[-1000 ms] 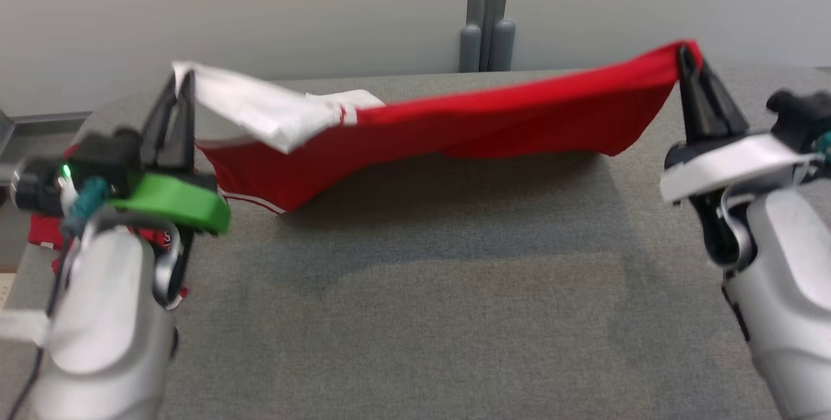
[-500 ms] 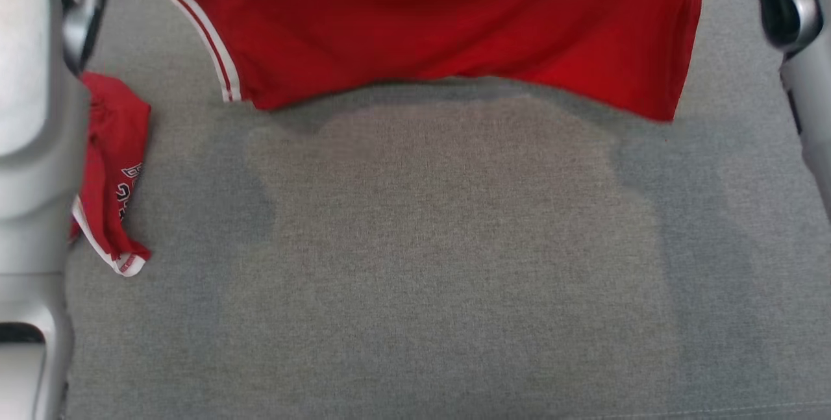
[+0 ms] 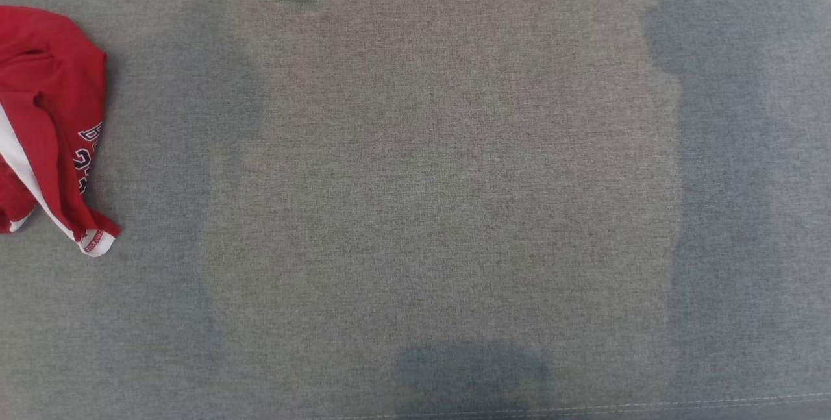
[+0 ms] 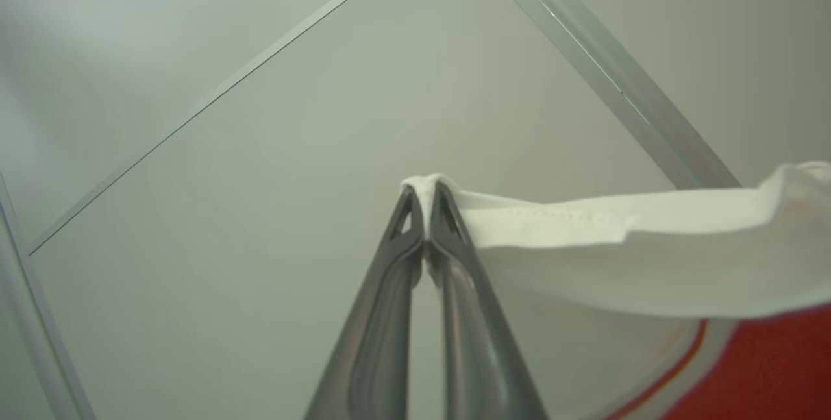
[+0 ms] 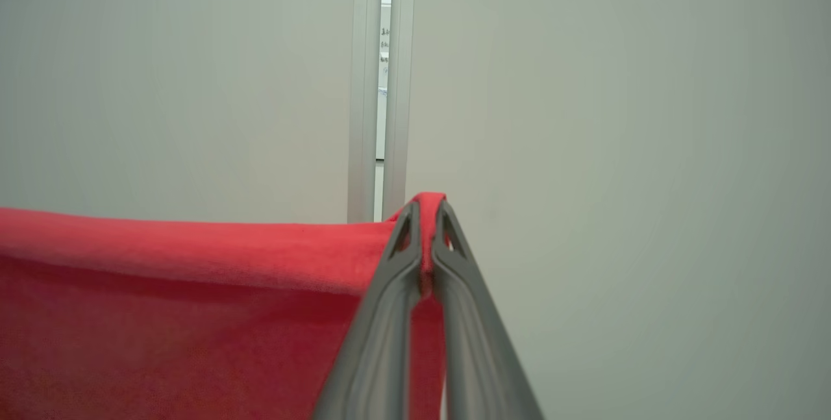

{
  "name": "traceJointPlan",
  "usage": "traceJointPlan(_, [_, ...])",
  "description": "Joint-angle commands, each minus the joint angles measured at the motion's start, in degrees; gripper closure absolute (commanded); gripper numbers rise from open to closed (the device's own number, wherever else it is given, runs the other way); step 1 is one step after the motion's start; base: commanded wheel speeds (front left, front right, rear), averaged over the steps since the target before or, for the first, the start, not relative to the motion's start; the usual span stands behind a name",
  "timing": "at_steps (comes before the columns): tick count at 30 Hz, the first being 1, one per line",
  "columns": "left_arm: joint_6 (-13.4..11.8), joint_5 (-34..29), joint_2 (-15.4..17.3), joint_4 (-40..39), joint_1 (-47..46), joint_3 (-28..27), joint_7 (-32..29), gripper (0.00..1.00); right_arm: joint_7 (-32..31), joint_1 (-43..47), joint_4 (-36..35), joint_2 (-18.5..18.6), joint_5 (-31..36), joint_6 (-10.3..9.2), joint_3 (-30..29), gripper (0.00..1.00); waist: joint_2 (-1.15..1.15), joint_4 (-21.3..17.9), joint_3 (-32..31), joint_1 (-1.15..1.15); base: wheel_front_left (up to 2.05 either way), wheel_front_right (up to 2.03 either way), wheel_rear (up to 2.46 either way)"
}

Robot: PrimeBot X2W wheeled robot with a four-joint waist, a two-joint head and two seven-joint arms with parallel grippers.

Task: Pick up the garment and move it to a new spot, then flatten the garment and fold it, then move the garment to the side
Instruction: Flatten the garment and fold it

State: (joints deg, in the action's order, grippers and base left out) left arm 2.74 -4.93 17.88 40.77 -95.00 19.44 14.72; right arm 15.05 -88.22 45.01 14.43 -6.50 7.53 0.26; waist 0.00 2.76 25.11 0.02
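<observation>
At the garment's (image 4: pixel 617 258) white sleeve end, the left gripper (image 4: pixel 425 191) has its jaws closed on a small fold of the hem, and its two long dark fingers meet at the tips. From there the white cloth stretches off to one side of the left wrist view. It gives way to a red-and-white stripe and the red body at the lower corner. Behind the garment are pale panels (image 4: pixel 324 115), with a metal strip (image 4: pixel 610 82) running slantwise across them. At the red end of the same garment (image 5: pixel 195 290), the right gripper (image 5: pixel 426 207) has its jaws clamped on a fold of the edge, and the cloth runs taut and nearly level away from the fingers. Beyond the garment a metal upright (image 5: pixel 376 82) stands against a plain pale wall (image 5: pixel 617 147). The head view looks down on the grey bench (image 3: pixel 454 180), where a crumpled red heap (image 3: pixel 52 115) lies toward the robot's left. It has a white stripe and dark white-outlined lettering. It is separate from the held garment.
</observation>
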Motion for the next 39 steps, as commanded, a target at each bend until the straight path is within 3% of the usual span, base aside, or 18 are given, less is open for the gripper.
traceJointPlan(1, [-0.14, 0.27, -0.50, -0.17, -0.91, 0.05, 0.37, 1.00, 0.15, 0.21, -0.59, 0.18, 0.54, -0.08, -1.03, 1.00, 0.00, -0.10, 0.44, -0.02, 0.00, 0.00, 0.00])
traceJointPlan(10, [0.78, 5.51, -2.46, -6.26, 8.80, 0.01, 0.39, 1.00, 0.16, 8.22, 1.56, 3.14, 0.55, -0.08, -4.34, 1.00, 0.00, 0.51, 4.49, -0.02, 0.00, 0.00, 0.00])
traceJointPlan(18, [0.02, 10.96, -4.51, -14.11, 26.42, -2.43, 0.41, 1.00, 0.17, 21.50, 2.00, 4.60, -11.51, -0.08, 0.68, 1.00, 0.00, 0.61, 5.22, -0.02, 0.00, 0.00, 0.00])
traceJointPlan(24, [-1.05, 13.92, -6.71, -19.16, 44.12, -6.17, 0.41, 1.00, 0.17, 34.89, -1.13, 6.15, -21.38, -0.08, 4.59, 1.00, 0.00, 0.30, 0.63, -0.02, 0.00, 0.00, 0.00])
traceJointPlan(31, [0.38, 13.64, -10.65, -19.86, 64.54, -7.75, 0.41, 1.00, 0.17, 49.87, -4.04, 8.09, -31.55, -0.08, 10.06, 1.00, 0.00, 0.23, -7.89, -0.02, 0.00, 0.00, 0.00])
traceJointPlan(39, [0.47, 14.53, -13.74, -18.83, 80.07, -10.55, 0.42, 1.00, 0.17, 62.28, -5.21, 8.37, -34.89, -0.08, 13.19, 1.00, 0.00, -0.10, -15.78, -0.02, 0.00, 0.00, 0.00])
